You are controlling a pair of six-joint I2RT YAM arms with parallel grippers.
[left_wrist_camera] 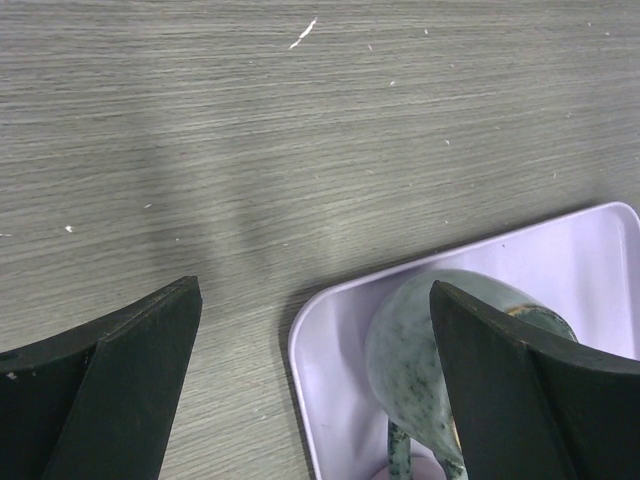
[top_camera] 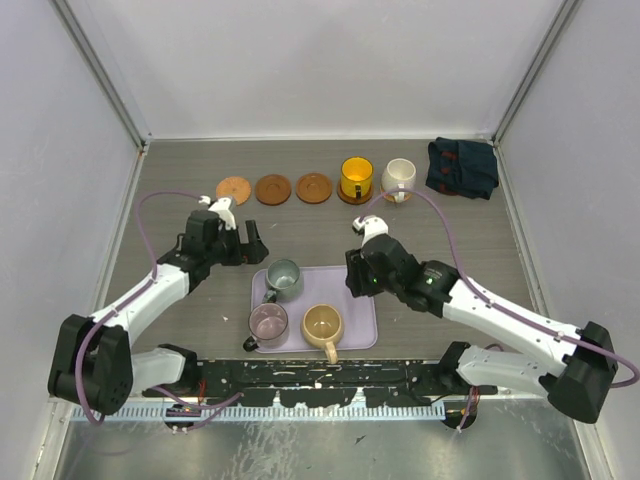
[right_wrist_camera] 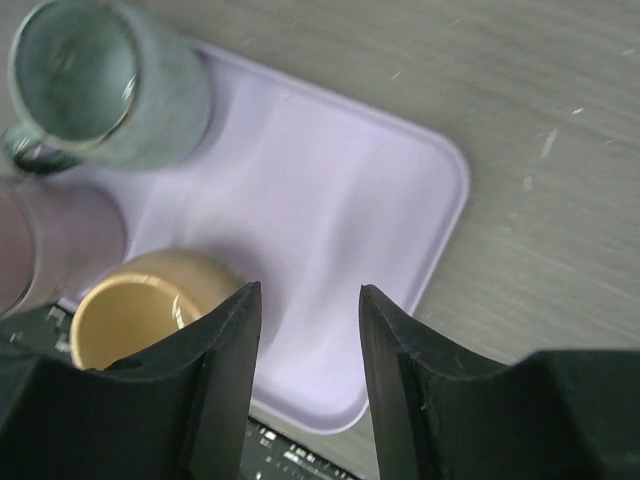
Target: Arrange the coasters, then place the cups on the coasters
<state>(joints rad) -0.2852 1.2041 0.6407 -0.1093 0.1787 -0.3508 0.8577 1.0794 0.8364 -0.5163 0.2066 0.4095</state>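
Observation:
Three bare brown coasters lie in a row at the back. To their right a yellow cup and a white cup stand, each with a brown coaster edge showing under it. On the lavender tray are a grey-green cup, a pinkish-purple cup and a tan cup. My left gripper is wide open just off the tray's far left corner, beside the grey-green cup. My right gripper hangs open and empty above the tray's right half.
A dark folded cloth lies at the back right. White walls close in the table on three sides. The lavender tray sits near the front edge, between the two arm bases.

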